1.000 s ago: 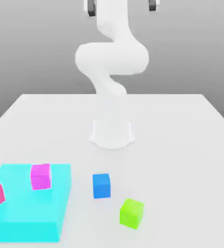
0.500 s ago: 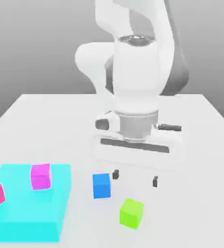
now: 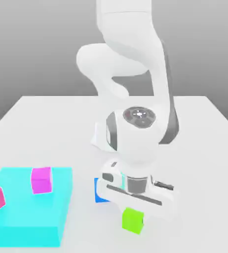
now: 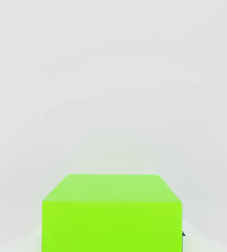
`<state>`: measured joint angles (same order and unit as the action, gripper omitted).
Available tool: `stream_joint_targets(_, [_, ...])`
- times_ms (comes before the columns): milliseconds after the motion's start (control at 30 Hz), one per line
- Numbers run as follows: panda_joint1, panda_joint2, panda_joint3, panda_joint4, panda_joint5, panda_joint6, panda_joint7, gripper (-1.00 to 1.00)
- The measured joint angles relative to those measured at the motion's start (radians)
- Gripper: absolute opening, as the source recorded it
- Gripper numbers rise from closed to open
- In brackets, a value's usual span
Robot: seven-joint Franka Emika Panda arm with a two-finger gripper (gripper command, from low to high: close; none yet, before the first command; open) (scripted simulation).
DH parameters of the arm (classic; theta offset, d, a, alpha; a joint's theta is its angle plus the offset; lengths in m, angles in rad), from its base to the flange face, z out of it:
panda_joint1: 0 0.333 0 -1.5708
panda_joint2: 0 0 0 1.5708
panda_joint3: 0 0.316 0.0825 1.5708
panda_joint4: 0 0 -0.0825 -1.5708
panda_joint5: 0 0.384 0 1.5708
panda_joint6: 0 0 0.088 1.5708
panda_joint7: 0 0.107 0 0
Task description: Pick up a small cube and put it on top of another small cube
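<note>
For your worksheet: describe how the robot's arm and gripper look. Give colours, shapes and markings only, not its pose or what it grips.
The arm is glossy white, built of thick rounded segments with dark grey bands at the joints. Its wrist ends in a round dark cap with small red marks. Below sits a grey collar, then the gripper, a wide white bar with a dark slot.

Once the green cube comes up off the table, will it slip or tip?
The green cube looks rigid, with flat, square faces, so it probably sits squarely in the end effector rather than rolling. Its faces look plain and smooth, so some slip is possible. Being small, it is likely light.
</note>
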<state>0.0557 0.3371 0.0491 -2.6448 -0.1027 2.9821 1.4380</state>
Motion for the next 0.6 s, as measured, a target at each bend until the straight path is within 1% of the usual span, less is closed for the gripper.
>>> stream_joint_targets(200, [-0.029,-0.194,0.04,-0.041,0.061,-0.153,-0.051,-1.0])
stream_joint_targets(300, [-0.059,-0.303,0.032,-0.105,0.112,-0.197,-0.148,-1.0])
stream_joint_targets(367, [-0.07,-0.375,0.009,-0.155,0.133,-0.22,-0.214,-1.0])
stream_joint_targets(467, [-0.08,-0.484,-0.02,-0.231,0.138,-0.252,-0.296,-1.0])
stream_joint_targets(600, [-0.116,-0.627,-0.061,-0.333,0.105,-0.294,-0.379,-1.0])
